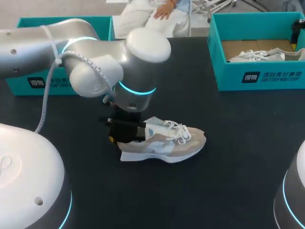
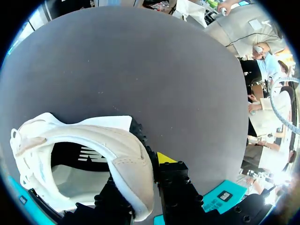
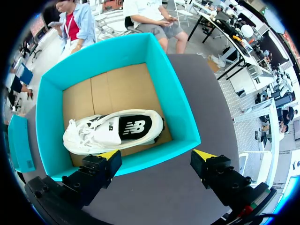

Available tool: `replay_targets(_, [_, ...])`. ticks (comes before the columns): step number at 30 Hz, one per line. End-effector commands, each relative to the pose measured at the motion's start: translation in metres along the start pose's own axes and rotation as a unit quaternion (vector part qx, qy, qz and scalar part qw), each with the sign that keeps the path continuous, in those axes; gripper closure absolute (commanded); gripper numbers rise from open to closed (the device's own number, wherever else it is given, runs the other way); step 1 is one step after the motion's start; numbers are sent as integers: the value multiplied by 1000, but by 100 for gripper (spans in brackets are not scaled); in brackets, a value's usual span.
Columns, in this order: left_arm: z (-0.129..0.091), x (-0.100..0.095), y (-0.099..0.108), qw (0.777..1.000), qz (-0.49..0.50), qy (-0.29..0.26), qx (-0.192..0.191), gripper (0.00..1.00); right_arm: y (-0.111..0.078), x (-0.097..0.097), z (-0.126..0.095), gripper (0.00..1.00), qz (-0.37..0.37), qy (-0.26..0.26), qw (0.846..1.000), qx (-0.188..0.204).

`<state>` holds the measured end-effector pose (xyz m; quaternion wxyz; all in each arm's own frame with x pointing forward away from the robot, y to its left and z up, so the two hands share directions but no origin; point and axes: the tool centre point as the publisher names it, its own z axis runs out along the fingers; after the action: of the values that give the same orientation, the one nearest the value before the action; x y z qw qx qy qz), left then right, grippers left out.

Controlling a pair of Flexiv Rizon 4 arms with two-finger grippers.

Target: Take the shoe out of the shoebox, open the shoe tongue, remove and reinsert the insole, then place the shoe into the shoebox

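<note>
At the middle of the dark table (image 1: 228,191) one beige shoe (image 1: 176,145) stands on its sole, heel to the left, toe to the right, white laces on top. At its heel is the left claw (image 2: 138,171), come in from the left. It pinches the heel wall, one finger inside the shoe opening and the other, with its yellow tip showing, outside against the back. Inside the shoe a black insole (image 2: 75,176) can be seen.

Farther back are two teal boxes. One left box (image 1: 24,86) sits at the far left, mostly hidden behind the left arm. One right box (image 1: 257,78) sits at the far right and holds a second shoe, a white shoe (image 1: 257,56), lying on brown cardboard. Near that box's front wall hangs the right claw (image 3: 157,155), its two yellow-tipped fingers spread wide apart and gripping nothing.
</note>
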<state>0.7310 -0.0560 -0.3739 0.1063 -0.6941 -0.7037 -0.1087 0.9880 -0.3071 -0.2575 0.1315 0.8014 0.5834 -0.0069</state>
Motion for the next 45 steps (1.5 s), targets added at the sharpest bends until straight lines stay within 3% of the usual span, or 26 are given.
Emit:
replay_targets(1, [8, -4, -3, 1000, 2, 2, -2, 95, -1, 0, 0, 0, 1, 0, 1000, -1])
replay_targets(2, [10, -4, -4, 1000, 3, 2, 0, 76, -1, 0, 0, 0, 1, 0, 1000, -1])
replay_targets(3, [11, -4, -4, 1000, 3, 2, 0, 46, -1, 0, 0, 0, 1, 0, 1000, -1])
replay_targets(5, [12, -4, -5, 1000, 6, 0, 12, 0, -1, 0, 0, 0, 1, 0, 1000, -1])
replay_targets(14, [-33, 25, -13, 996, 17, -89, 18, 0, -1, 0, 0, 0, 1, 0, 1000, -1])
replay_targets(19, [-59, 43, -7, 987, -13, -158, 43, 0, -1, 0, 0, 0, 1, 0, 1000, -1])
replay_targets(25, [-75, 71, -2, 960, -70, -239, 131, 0, -1, 0, 0, 0, 1, 0, 1000, -1])
replay_targets(29, [-79, 96, -1, 928, -85, -281, 230, 0, -1, 0, 0, 0, 1, 0, 1000, -1])
replay_targets(44, [-79, 96, -1, 928, -85, -281, 230, 0, -1, 0, 0, 0, 1, 0, 1000, -1])
replay_targets(45, [-81, 100, -1, 913, -113, -291, 264, 0, -1, 0, 0, 0, 1, 0, 1000, -1])
